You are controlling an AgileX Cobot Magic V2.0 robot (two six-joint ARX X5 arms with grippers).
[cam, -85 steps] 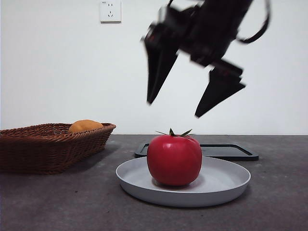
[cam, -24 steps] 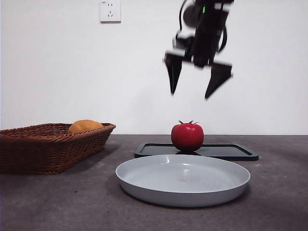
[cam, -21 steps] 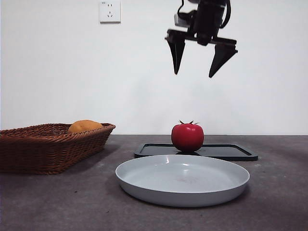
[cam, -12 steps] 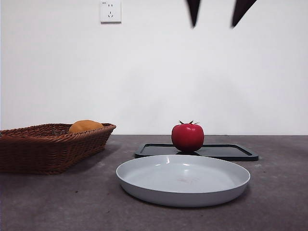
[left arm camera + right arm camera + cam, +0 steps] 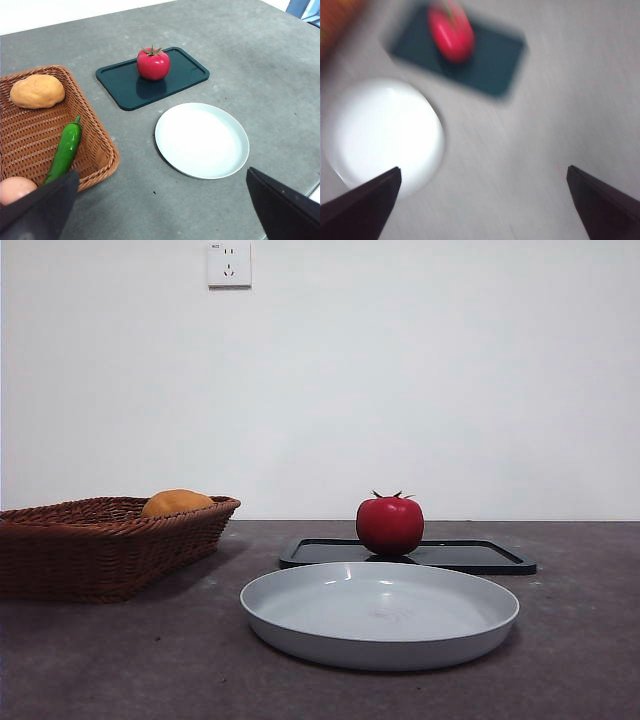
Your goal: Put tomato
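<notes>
The tomato point(image 5: 390, 524), glossy red with a green stem top, stands upright on the black tray point(image 5: 470, 555) behind the plate. From high above, the left wrist view shows the tomato point(image 5: 153, 64) on the tray point(image 5: 180, 75). My left gripper point(image 5: 161, 172) is open and holds nothing. The right wrist view is blurred, but the tomato point(image 5: 452, 31) and tray point(image 5: 490, 65) still show far below. My right gripper point(image 5: 484, 168) is open and empty. Neither arm shows in the front view.
An empty pale plate point(image 5: 380, 615) point(image 5: 201, 140) point(image 5: 385, 135) lies in front of the tray. At the left a wicker basket point(image 5: 100, 550) point(image 5: 95, 145) holds an orange-yellow fruit point(image 5: 177, 502) point(image 5: 37, 91), a green pepper point(image 5: 65, 150) and an egg point(image 5: 15, 190).
The tomato went from the plate to the black tray. The open gripper then rose and left the front view through its top edge.
</notes>
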